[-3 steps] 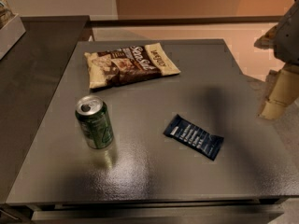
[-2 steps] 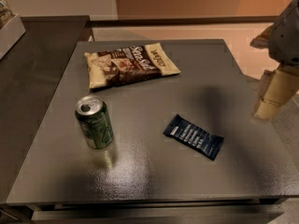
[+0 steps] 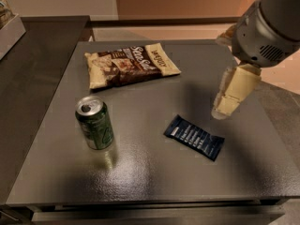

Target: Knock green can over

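Note:
The green can point(image 3: 95, 122) stands upright on the left part of the dark grey table point(image 3: 140, 177), its silver top and pull tab facing up. My gripper point(image 3: 224, 108) hangs from the grey arm at the right, above the table and well to the right of the can. A dark blue wrapper point(image 3: 194, 137) lies between the gripper and the can, just below and left of the gripper. The gripper touches nothing.
A brown and cream snack bag point(image 3: 131, 64) lies at the back of the table. A second dark counter point(image 3: 33, 55) adjoins on the left, with a pale box point(image 3: 9, 25) at its far left corner. The table's front edge runs along the bottom.
The arm and gripper have moved left, from beyond the table's right edge to over the table near the blue wrapper. The can, wrapper and bag have not moved.

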Robot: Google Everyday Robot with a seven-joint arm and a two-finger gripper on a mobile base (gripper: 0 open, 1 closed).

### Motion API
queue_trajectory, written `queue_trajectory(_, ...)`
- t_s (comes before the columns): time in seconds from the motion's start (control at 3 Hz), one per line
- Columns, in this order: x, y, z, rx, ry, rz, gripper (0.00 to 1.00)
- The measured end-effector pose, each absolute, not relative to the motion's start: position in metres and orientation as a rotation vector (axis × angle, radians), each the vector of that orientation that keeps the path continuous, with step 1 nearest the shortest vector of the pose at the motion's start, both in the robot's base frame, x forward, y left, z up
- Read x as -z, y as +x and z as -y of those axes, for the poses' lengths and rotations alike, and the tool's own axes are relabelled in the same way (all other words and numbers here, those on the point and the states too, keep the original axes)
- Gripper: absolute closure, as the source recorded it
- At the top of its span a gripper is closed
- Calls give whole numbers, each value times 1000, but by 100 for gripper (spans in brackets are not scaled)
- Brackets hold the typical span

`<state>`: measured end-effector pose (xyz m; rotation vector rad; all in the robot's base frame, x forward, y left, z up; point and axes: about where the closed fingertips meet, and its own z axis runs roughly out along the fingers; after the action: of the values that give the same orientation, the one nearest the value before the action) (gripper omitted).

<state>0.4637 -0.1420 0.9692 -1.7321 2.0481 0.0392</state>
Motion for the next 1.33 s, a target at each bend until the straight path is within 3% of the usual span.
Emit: queue_trajectory(1.33, -923, 468, -12, -371, -1897, -1763, 0)
